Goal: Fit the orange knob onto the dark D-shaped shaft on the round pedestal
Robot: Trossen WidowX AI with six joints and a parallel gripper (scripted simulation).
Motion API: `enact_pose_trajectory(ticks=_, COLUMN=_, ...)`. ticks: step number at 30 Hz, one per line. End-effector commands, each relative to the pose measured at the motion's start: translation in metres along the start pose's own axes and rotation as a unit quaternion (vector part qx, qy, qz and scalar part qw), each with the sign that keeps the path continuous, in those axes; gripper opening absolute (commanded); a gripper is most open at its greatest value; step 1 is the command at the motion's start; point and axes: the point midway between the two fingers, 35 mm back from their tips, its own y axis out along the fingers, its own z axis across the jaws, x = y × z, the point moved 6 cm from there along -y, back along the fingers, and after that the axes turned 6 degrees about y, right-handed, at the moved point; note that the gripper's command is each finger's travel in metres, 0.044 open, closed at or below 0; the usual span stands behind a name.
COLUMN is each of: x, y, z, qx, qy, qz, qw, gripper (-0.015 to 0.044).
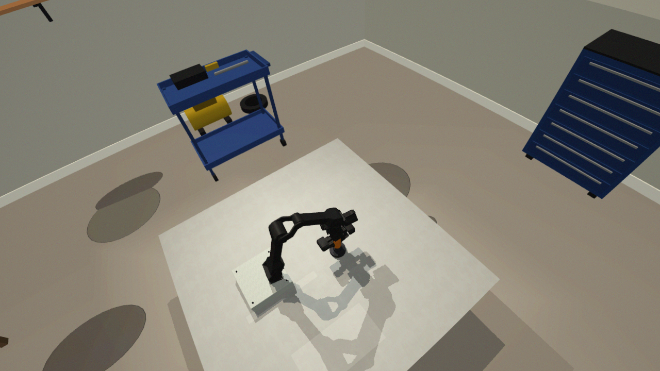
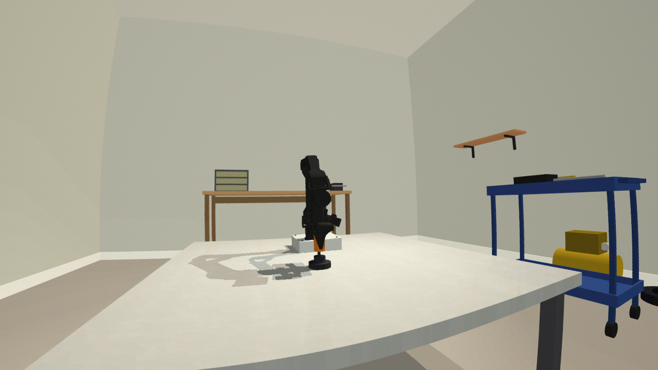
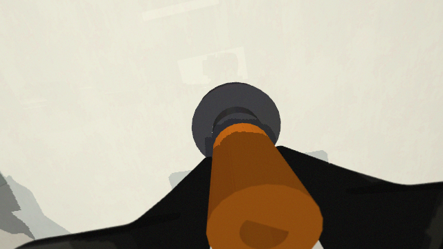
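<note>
Your gripper [image 1: 337, 240] [image 2: 320, 243] [image 3: 243, 158] pinches the orange knob [image 1: 337, 242] [image 2: 318, 243] [image 3: 256, 166] above the round pedestal [image 1: 337, 251] [image 2: 320, 264] [image 3: 236, 95]. You're likely at alignment (the shaft's flat stays hidden); turn the knob gently, pressing lightly, until it drops.

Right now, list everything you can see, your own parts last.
knob: one, orange, above the pedestal
pedestal: one, dark, on the table
table: one, pale, under the arm
cart: one, blue, beyond the table
tank: one, yellow, by the cart
tire: one, black, near the cart
cabinet: one, blue, by the wall
bench: one, brown, far wall
organizer: one, grey and tan, on the bench
shelf: one, orange-brown, on the wall
base: one, white, on the table
arm: one, black, on the base
gripper: one, black, around the knob
</note>
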Motion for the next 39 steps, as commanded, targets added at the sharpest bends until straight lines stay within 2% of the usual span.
enact_pose_trajectory(ticks=1, x=-0.0001, y=0.0012, z=0.0006, qx=-0.001, qy=-0.003, qz=0.001, qw=1.000, gripper=0.0000)
enact_pose_trajectory(ticks=29, x=-0.0004, y=0.0035, z=0.0001, qx=-0.001, qy=-0.009, qz=0.001, qw=1.000, gripper=0.0000)
enact_pose_trajectory(ticks=34, x=-0.0004, y=0.0039, z=0.0001, qx=-0.001, qy=0.026, qz=0.001, qw=1.000, gripper=0.0000)
enact_pose_trajectory(ticks=39, x=-0.0004, y=0.0037, z=0.0001, qx=-0.001, qy=0.000, qz=0.001, qw=1.000, gripper=0.0000)
